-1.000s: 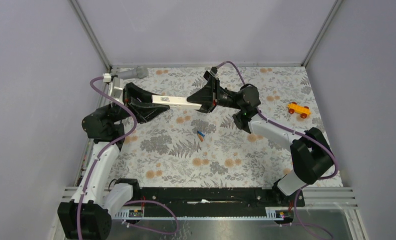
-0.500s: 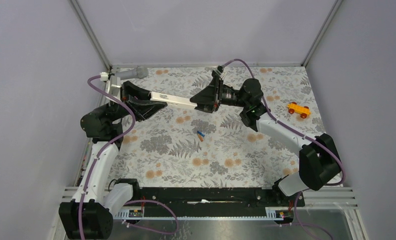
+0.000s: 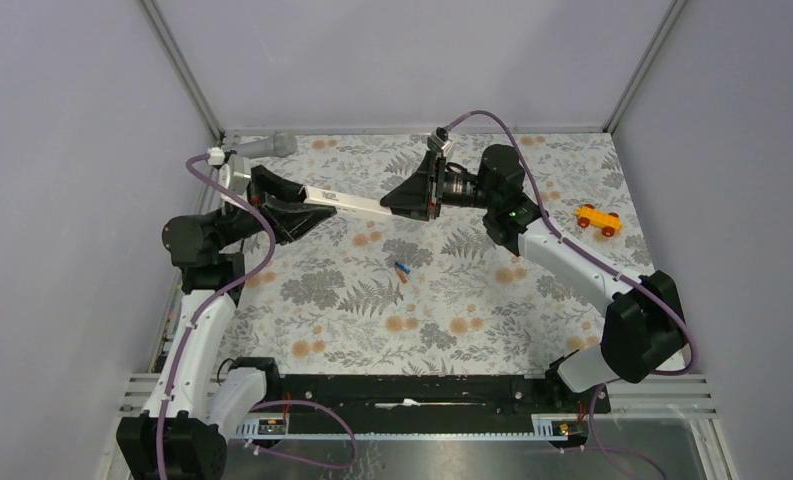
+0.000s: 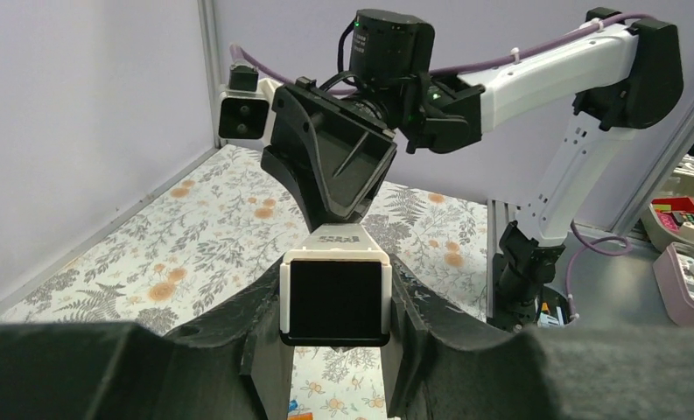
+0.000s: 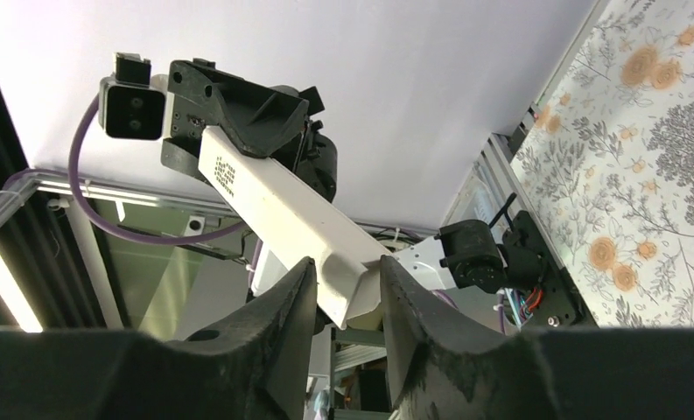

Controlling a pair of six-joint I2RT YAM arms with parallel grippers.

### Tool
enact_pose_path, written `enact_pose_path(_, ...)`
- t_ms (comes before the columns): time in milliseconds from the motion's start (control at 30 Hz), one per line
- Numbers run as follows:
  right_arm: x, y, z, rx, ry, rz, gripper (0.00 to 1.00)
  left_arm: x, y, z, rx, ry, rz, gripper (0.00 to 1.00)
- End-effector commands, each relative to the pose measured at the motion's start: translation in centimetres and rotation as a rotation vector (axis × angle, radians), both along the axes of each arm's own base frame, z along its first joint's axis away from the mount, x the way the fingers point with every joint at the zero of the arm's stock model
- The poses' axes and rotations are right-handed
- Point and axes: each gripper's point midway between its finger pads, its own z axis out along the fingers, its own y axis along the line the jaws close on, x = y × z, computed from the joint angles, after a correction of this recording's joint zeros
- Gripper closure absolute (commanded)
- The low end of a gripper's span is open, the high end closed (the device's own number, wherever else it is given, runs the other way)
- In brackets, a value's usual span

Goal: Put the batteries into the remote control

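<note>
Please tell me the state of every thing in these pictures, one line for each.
Remote control: lifted off the table, held at one end.
Batteries: lying on the table, not loaded.
Left jaws: shut on the remote control.
Right jaws: part open at the remote control.
Toy car: resting on the table.

Both arms are the same build: white link shells, black joint housings, black bases. Left arm point(image 3: 200, 335) and right arm point(image 3: 572, 262) each carry a purple cable point(image 3: 271, 243) looped alongside and tied to the white links. Left gripper point(image 3: 307, 212) and right gripper point(image 3: 397, 203) are matte black with broad wedge-shaped fingers. Small white-and-black camera box point(image 4: 243, 114) at the wrist. Green LED point(image 3: 513, 213) lit on the right arm.
</note>
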Motion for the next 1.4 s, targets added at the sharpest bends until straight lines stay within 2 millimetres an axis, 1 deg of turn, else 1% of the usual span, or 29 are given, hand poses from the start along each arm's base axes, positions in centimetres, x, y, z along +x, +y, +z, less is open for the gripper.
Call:
enact_pose_path(0,-1.2,-0.5,2.7,0.007,-0.088,0.019,0.56,0.7,0.3,0.2,0.032,-0.054,0.046,1.0)
enact_pose_path(33,-1.2,-0.5,2.5,0.004,-0.078,0.02,0.54,0.9,0.4,-0.1,0.039,-0.046,0.051,1.0)
enact_pose_path(100,-1.2,-0.5,2.3,0.002,-0.058,0.026,0.54,1.2,0.4,-0.4,0.054,-0.039,0.063,1.0)
enact_pose_path(200,-1.1,-0.4,1.6,-0.02,-0.031,0.031,0.61,1.8,0.6,-1.2,0.081,-0.027,0.094,1.0)
enact_pose_path(367,-0.9,-0.5,0.4,-0.052,-0.022,0.022,0.73,2.0,0.5,-2.4,0.118,-0.004,0.104,1.0)
enact_pose_path(567,-0.4,-0.4,-0.1,-0.045,-0.05,-0.003,0.8,1.4,0.0,-3.1,0.13,0.02,0.066,1.0)
enact_pose_path(700,0.0,-0.7,-0.2,-0.014,-0.088,-0.043,0.87,1.4,-0.3,-4.2,0.15,0.043,0.052,1.0)
enact_pose_path(800,0.7,-1.4,-1.1,-0.01,-0.086,-0.103,1.0,1.8,-0.4,-5.4,0.159,0.073,0.06,1.0)
enact_pose_path(900,1.5,-2.5,-2.1,0.003,-0.068,-0.163,1.0,2.3,-0.2,-7.4,0.185,0.108,0.089,1.0)
enact_pose_path(967,1.9,-3.4,-1.9,0.031,-0.076,-0.204,1.0,2.3,0.0,-8.4,0.196,0.125,0.11,1.0)
enact_pose_path(1067,3.0,-5.2,-2.3,0.028,-0.068,-0.292,1.0,2.6,0.4,-9.7,0.198,0.144,0.149,1.0)
enact_pose_path(1133,3.7,-6.4,-3.4,-0.002,-0.036,-0.352,1.0,2.8,0.5,-10.5,0.199,0.17,0.159,1.0)
enact_pose_path(1167,4.1,-7.1,-4.5,-0.032,-0.008,-0.385,1.0,2.9,0.5,-10.9,0.2,0.184,0.161,1.0)
enact_pose_path(1233,4.9,-8.5,-7.8,-0.126,0.071,-0.451,1.0,2.9,0.5,-11.4,0.199,0.2,0.161,1.0)
enact_pose_path(1267,5.2,-9.3,-10.1,-0.187,0.122,-0.481,1.0,2.9,0.4,-11.5,0.192,0.209,0.158,1.0)
enact_pose_path(1300,5.5,-10.1,-11.8,-0.23,0.144,-0.509,1.0,2.9,0.4,-11.6,0.186,0.212,0.153,1.0)
enact_pose_path(1333,5.6,-11.0,-14.1,-0.288,0.188,-0.541,1.0,2.8,0.2,-11.6,0.176,0.224,0.144,1.0)
enact_pose_path(1367,5.8,-11.7,-15.9,-0.333,0.209,-0.566,1.0,2.8,0.1,-11.7,0.171,0.232,0.136,1.0)
